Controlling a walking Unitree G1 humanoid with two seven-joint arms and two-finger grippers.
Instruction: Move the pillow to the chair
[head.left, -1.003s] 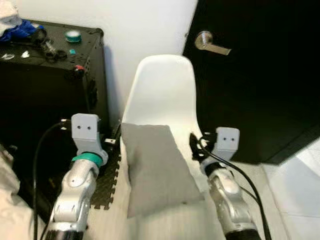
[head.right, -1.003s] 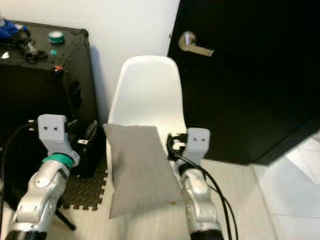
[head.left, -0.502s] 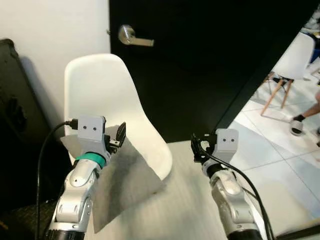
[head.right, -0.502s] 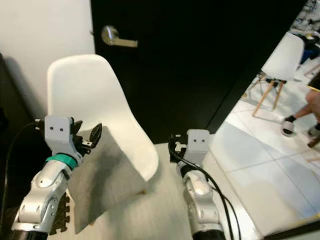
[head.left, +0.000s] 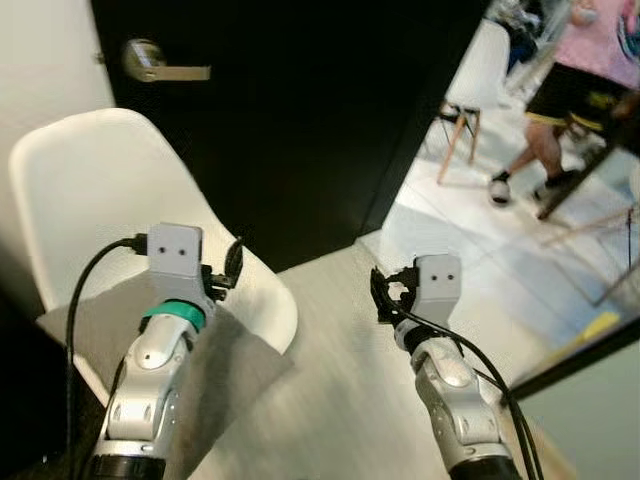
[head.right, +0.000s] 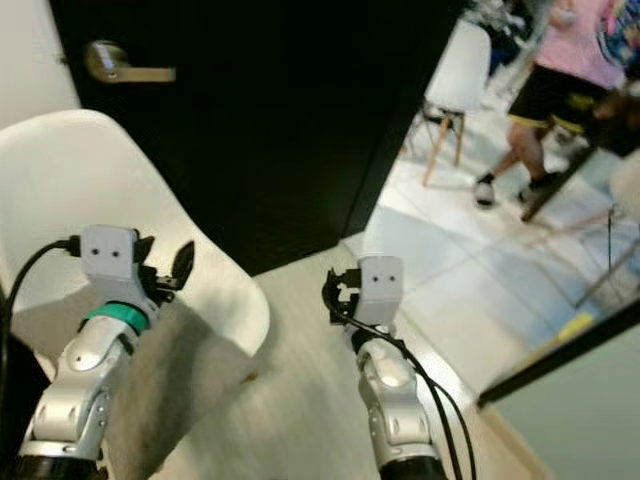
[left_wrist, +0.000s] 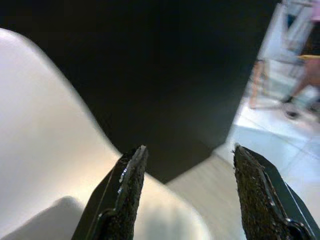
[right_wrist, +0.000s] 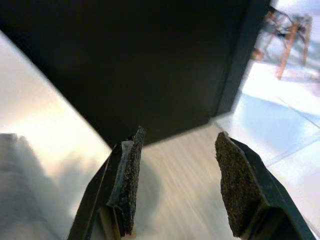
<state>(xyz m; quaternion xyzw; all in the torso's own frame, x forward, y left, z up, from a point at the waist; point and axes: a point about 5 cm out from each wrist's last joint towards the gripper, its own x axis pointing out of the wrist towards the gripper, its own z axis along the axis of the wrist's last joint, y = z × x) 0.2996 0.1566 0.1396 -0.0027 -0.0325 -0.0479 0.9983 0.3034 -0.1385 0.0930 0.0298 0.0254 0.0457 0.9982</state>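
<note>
Pillow (head.left: 215, 375): grey, flat, lying on the seat of the white chair (head.left: 90, 190), its near corner hanging past the seat's front edge; sits directly under and behind the left hand (head.left: 232, 268).

Left hand: raised over the seat's front edge, just above the pillow, fingers (left_wrist: 125, 195) spread wide apart with nothing between them. Through the gap in the left wrist view, the chair's curved white shell and the black door (head.left: 300, 110) beyond it.

Right hand (head.left: 381, 296): well apart from the pillow and chair, off to their right, held over the pale wooden floor (head.left: 340, 400). Fingers (right_wrist: 127, 185) spread, holding nothing; past them in the right wrist view, the black door and a strip of light tiled floor.

Ahead of both hands: the black door with a silver lever handle (head.left: 160, 68) beyond and left of the left hand. Beyond and right of the right hand, a second white chair (head.left: 478, 85) with wooden legs on white tiles, and a person (head.left: 565, 90) in a pink top and black shorts seated near it.
</note>
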